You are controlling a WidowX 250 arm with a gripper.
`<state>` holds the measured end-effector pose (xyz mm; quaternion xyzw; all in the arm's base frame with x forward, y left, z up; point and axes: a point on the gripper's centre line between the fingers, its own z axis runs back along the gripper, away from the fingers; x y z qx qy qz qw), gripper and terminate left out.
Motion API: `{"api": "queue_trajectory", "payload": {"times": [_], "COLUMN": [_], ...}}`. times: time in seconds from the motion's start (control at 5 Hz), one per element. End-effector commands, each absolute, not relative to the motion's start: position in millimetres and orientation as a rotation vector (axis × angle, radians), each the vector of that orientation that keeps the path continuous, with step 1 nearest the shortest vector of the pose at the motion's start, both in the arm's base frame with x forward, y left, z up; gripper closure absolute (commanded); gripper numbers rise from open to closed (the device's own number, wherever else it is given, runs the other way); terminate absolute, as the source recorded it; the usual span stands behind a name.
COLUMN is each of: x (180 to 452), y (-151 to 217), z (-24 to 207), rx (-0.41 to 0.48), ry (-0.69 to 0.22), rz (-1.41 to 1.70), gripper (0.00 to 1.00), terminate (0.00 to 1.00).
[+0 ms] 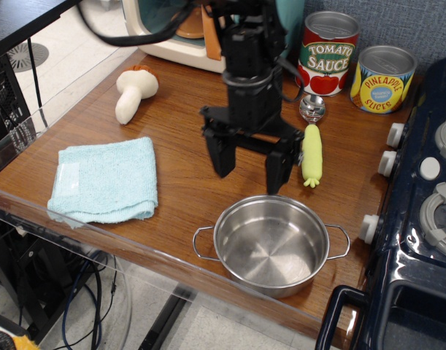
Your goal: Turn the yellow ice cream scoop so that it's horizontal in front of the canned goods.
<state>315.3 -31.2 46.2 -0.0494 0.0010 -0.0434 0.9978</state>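
Observation:
The yellow ice cream scoop (312, 149) lies on the wooden table with its pale yellow-green handle pointing toward the front and its shiny silver bowl (312, 107) toward the tins. Behind it stand the red "Tomato Sauce" tin (327, 53) and the yellow and blue "Pineapple Slices" tin (382, 79). My black gripper (250, 169) is open and empty, fingers pointing down, hovering just left of the scoop's handle and above the table. Its right finger (279, 166) is close beside the handle, not touching it.
A steel pot (271, 244) stands at the front, just below the gripper. A folded light blue cloth (106, 179) lies front left. A cream toy mushroom (134, 92) lies back left. A dark toy stove (420, 197) borders the right; a teal appliance (177, 29) stands behind.

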Motion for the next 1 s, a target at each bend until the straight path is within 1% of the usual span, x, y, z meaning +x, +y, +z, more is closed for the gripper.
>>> {"api": "queue_trajectory", "payload": {"times": [0.0,0.2,0.4,0.6,0.8], "x": [365,387,396,402,403], "y": [-48,-62,-76,-81,-77], "z": [70,73,70,57,48], "rx": [-0.129,-0.156,-0.113,-0.066,-0.046], "ry": [-0.129,-0.185,-0.189,-0.186,-0.157], "rz": [-0.086,-0.068,-0.040,-0.026,-0.006], "gripper": [0.00,0.00,0.00,0.00,0.00], "terminate": [0.00,0.00,0.00,0.00,0.00]}}
